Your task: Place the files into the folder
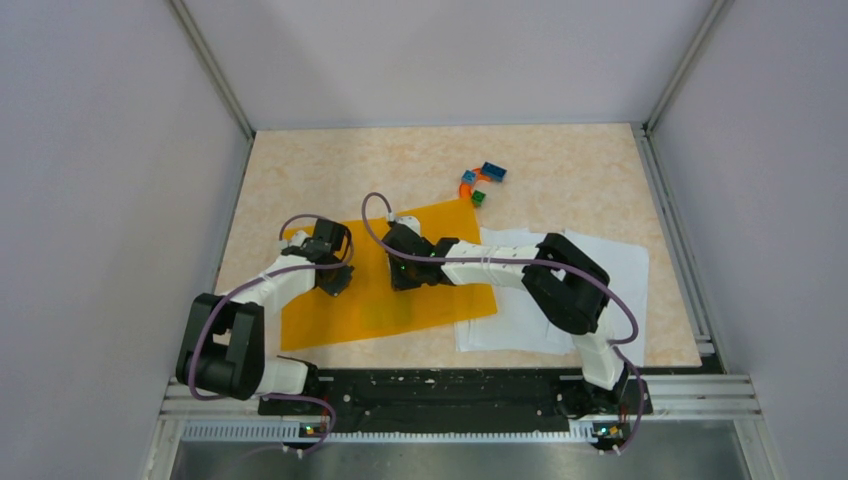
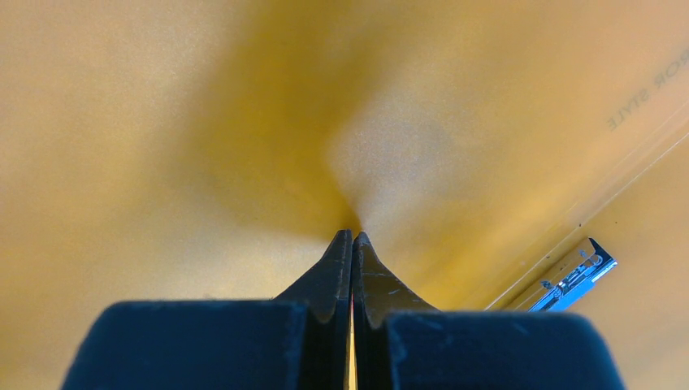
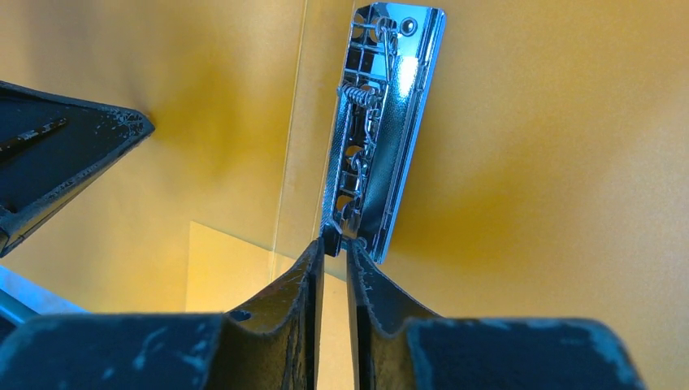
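Note:
The orange folder (image 1: 445,290) lies flat on the table left of centre and fills both wrist views (image 2: 162,122) (image 3: 569,162). Its metal clip (image 3: 378,138) is shiny and bare, and its end also shows in the left wrist view (image 2: 573,276). My right gripper (image 1: 403,280) (image 3: 335,244) is over the middle of the folder, its jaws nearly closed on the near end of the clip. My left gripper (image 1: 338,282) (image 2: 353,236) is shut with its tips pressed onto the folder's left part. The files (image 1: 600,270), white sheets, lie spread to the right of the folder, partly under the right arm.
Small colourful blocks (image 1: 480,185) lie beyond the folder's far right corner. Grey walls close in the table on the left, back and right. A finger of the left gripper (image 3: 57,162) shows at the left of the right wrist view.

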Motion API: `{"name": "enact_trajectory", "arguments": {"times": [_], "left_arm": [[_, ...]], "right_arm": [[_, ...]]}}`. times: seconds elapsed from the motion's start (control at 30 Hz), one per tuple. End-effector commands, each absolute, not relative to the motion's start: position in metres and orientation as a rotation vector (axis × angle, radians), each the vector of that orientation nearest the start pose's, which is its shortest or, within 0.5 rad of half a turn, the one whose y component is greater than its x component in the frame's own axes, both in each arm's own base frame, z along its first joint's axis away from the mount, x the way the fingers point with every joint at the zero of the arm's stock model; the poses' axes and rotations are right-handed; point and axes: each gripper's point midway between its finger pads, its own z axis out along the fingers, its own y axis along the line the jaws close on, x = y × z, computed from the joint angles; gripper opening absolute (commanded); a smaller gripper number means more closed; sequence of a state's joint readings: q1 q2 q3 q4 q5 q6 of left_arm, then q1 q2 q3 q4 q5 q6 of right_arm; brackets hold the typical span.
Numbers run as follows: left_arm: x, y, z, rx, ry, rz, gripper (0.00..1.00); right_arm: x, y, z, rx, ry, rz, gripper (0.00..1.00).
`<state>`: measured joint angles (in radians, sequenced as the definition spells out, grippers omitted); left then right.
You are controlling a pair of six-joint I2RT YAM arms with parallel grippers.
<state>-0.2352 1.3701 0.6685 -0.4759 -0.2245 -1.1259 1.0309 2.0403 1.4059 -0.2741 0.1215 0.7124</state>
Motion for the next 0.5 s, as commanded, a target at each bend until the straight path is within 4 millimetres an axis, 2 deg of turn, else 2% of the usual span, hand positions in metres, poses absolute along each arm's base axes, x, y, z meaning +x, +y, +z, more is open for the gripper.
{"name": "enact_trajectory", "arguments": {"times": [0.0,0.27,0.47], "left_arm": [[0.233,-0.054,-0.006,-1.232,2.523,0.01,0.0],[0.232,-0.053,-0.009,-1.234,2.53,0.021,0.0],[0.231,-0.054,-0.011,-1.241,2.534,0.02,0.0]], "right_arm": [[0.266,0.429,0.029,-0.294,2.532,0.537,0.14],[0.257,0.403,0.002,-0.316,2.57,0.361,0.12],[0.25,0.407,-0.004,-0.332,2.571,0.384,0.13]]}}
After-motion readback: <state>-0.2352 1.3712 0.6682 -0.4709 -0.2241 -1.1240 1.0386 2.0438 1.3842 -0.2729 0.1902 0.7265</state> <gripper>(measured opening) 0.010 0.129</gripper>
